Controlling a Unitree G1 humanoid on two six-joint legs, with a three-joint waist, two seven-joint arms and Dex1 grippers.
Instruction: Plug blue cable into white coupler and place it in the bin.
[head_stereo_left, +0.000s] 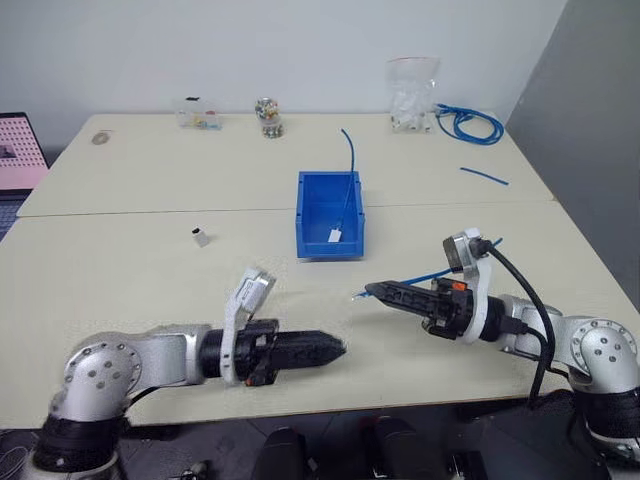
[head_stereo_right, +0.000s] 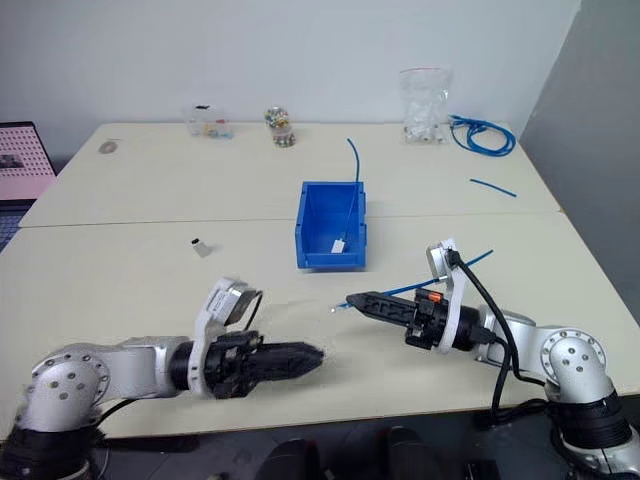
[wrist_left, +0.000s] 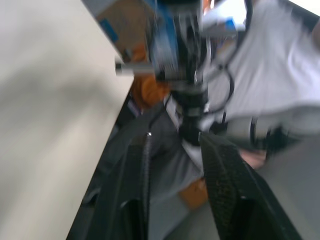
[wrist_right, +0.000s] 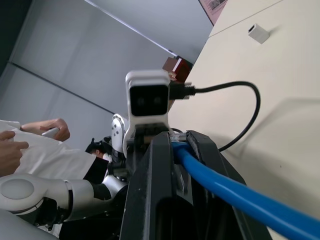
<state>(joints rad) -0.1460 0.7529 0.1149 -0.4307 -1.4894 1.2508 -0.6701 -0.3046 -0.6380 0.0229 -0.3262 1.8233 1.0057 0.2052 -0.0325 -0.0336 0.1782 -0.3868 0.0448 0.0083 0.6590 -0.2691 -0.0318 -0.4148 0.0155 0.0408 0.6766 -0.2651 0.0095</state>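
Right gripper (head_stereo_left: 372, 291) clamped on blue cable (head_stereo_left: 425, 275), plug end just past fingertips, rest trailing back right over table (head_stereo_left: 150, 280). Left gripper (head_stereo_left: 335, 348) level, pointing right toward it, well apart; fingers (wrist_left: 227, 185) parted with a gap, nothing between. White coupler (head_stereo_left: 201, 237) lying on table left of bin (head_stereo_left: 330, 215), well apart from both grippers. Bin mid-table, already containing another blue cable with small white piece. Coiled blue cable bundle (head_stereo_left: 468, 123) at far right.
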